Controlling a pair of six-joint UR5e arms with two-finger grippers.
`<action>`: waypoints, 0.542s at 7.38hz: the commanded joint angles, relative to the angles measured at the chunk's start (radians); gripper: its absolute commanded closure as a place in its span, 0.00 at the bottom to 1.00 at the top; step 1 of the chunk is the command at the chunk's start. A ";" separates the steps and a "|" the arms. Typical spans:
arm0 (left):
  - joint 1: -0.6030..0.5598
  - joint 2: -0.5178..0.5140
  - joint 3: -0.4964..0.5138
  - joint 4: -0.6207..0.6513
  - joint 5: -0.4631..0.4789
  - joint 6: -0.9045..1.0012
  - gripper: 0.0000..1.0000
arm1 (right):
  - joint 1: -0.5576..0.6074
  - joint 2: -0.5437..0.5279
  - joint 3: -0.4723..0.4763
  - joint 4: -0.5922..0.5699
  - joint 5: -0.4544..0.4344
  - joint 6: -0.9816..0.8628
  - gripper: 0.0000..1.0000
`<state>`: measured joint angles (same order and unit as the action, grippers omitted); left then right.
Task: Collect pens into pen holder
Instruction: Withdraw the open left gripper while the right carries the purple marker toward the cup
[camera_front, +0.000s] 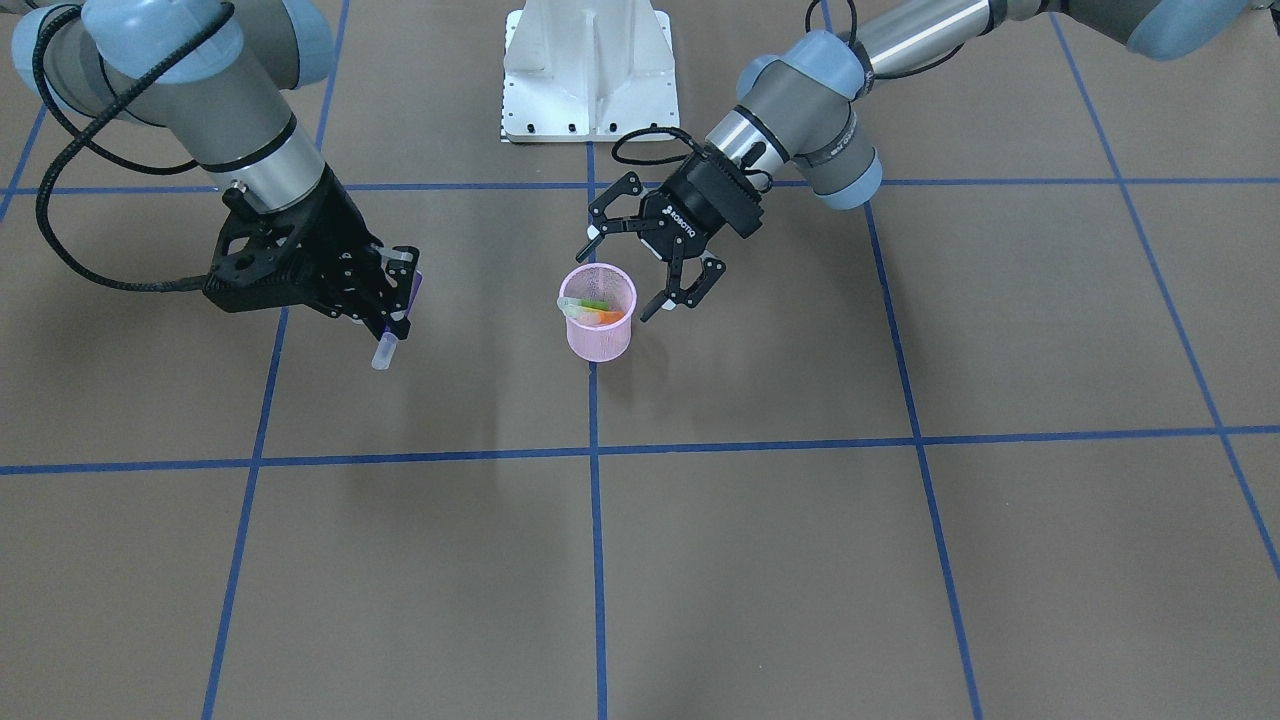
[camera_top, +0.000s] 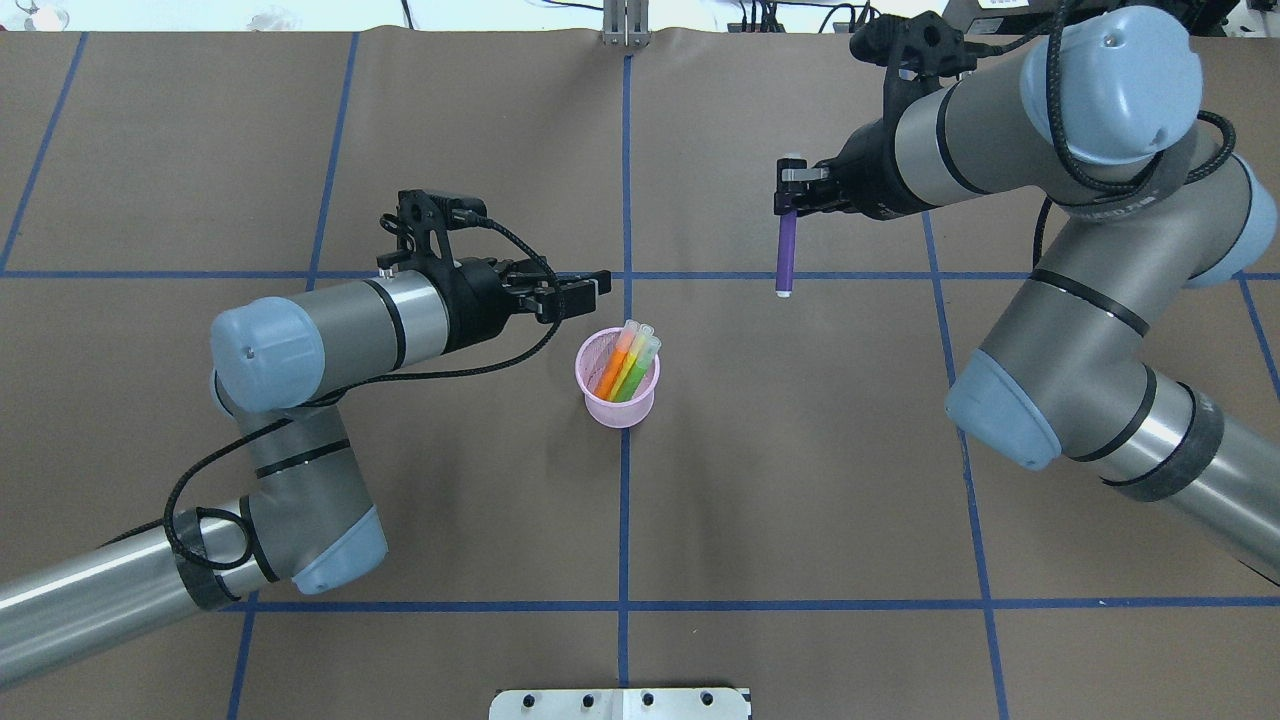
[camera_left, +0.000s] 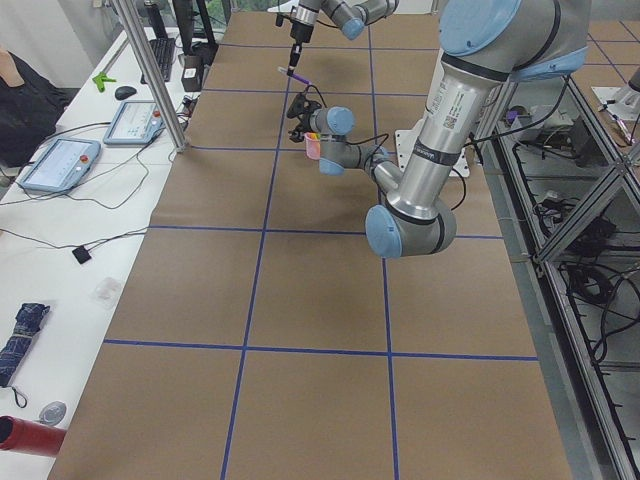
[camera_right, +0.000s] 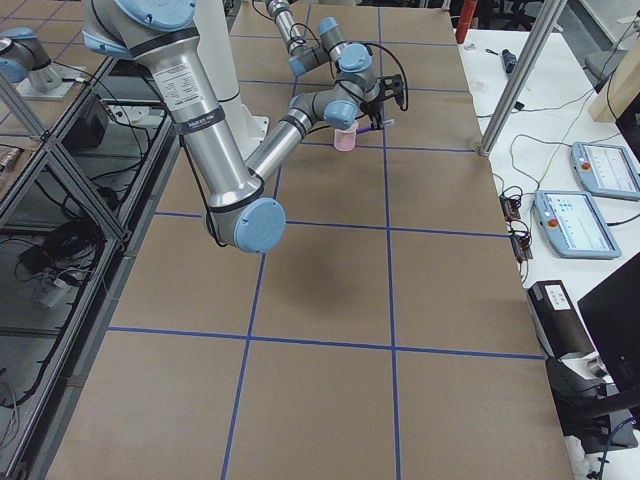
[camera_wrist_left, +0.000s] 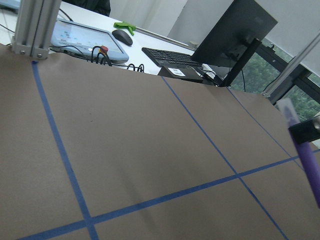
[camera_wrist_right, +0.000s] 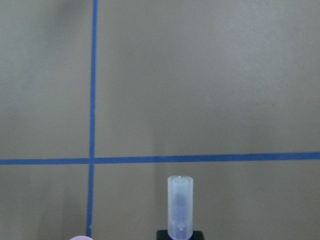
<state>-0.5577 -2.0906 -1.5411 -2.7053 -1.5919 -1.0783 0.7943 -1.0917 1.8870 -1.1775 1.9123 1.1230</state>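
The pink mesh pen holder (camera_front: 598, 325) (camera_top: 618, 400) stands upright at the table's middle, on a blue tape line. An orange pen (camera_top: 612, 368) and a green pen (camera_top: 637, 368) lean inside it, pale caps up. My left gripper (camera_front: 616, 285) (camera_top: 590, 288) is open and empty, higher than the holder's rim and close beside it. My right gripper (camera_front: 395, 300) (camera_top: 790, 190) is shut on the purple pen (camera_front: 388, 345) (camera_top: 786, 250), which is held nearly level above the table, well to the side of the holder. The right wrist view shows its pale cap (camera_wrist_right: 179, 207).
Brown paper with a blue tape grid (camera_top: 625, 605) covers the table. The white robot base (camera_front: 588, 70) sits at the robot's edge. A side bench with tablets (camera_left: 60, 165) and a metal post (camera_left: 150, 75) runs along the far edge.
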 joint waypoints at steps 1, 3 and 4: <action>-0.153 0.006 -0.002 0.207 -0.266 -0.020 0.01 | -0.024 -0.001 0.000 0.169 -0.122 -0.020 1.00; -0.349 0.004 -0.027 0.483 -0.588 -0.008 0.01 | -0.113 -0.005 -0.015 0.330 -0.234 -0.023 1.00; -0.419 0.006 -0.025 0.563 -0.662 -0.005 0.01 | -0.169 0.001 -0.014 0.352 -0.318 -0.032 1.00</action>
<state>-0.8811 -2.0855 -1.5622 -2.2621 -2.1293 -1.0888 0.6866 -1.0944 1.8745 -0.8740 1.6836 1.0985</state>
